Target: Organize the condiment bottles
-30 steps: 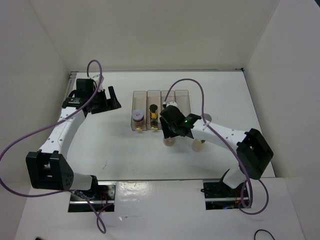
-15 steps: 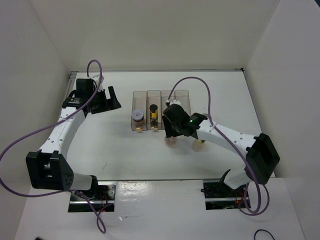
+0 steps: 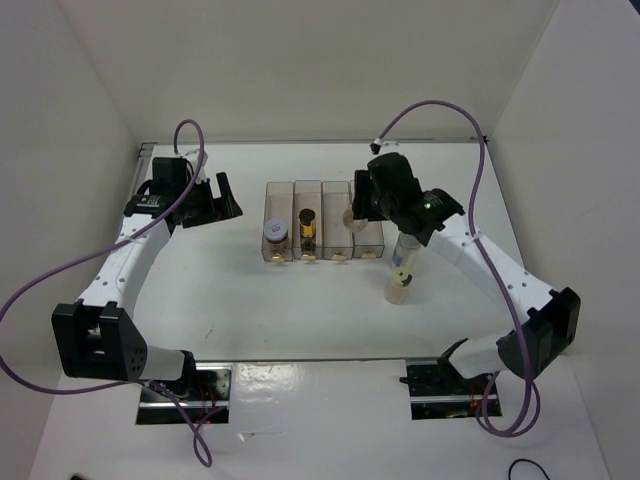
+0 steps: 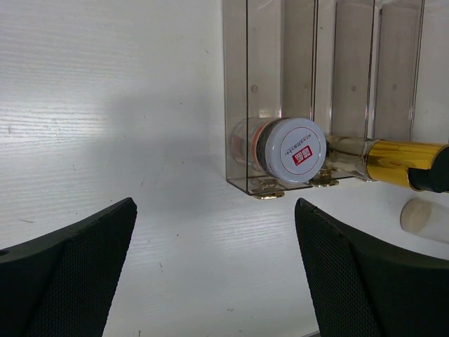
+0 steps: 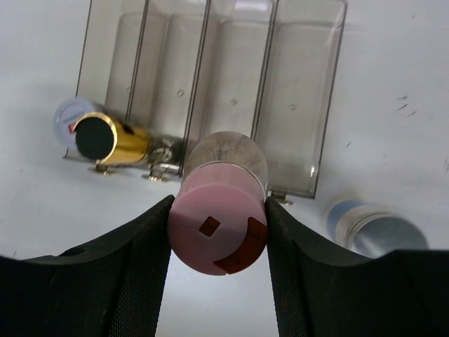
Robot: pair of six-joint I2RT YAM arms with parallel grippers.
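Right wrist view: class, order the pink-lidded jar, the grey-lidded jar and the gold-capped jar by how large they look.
1. pink-lidded jar, which is nearest the camera, so its true size is unsure.
2. grey-lidded jar.
3. gold-capped jar, which lies farther off.

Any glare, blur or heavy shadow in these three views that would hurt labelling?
Top external: even light, soft shadows, sharp. Left wrist: a soft shadow on the table beside the tray; the white-lidded jar is crisp. Right wrist: the pink-lidded jar is slightly soft, the grey-lidded jar blurred, glare on the tray's far rim.
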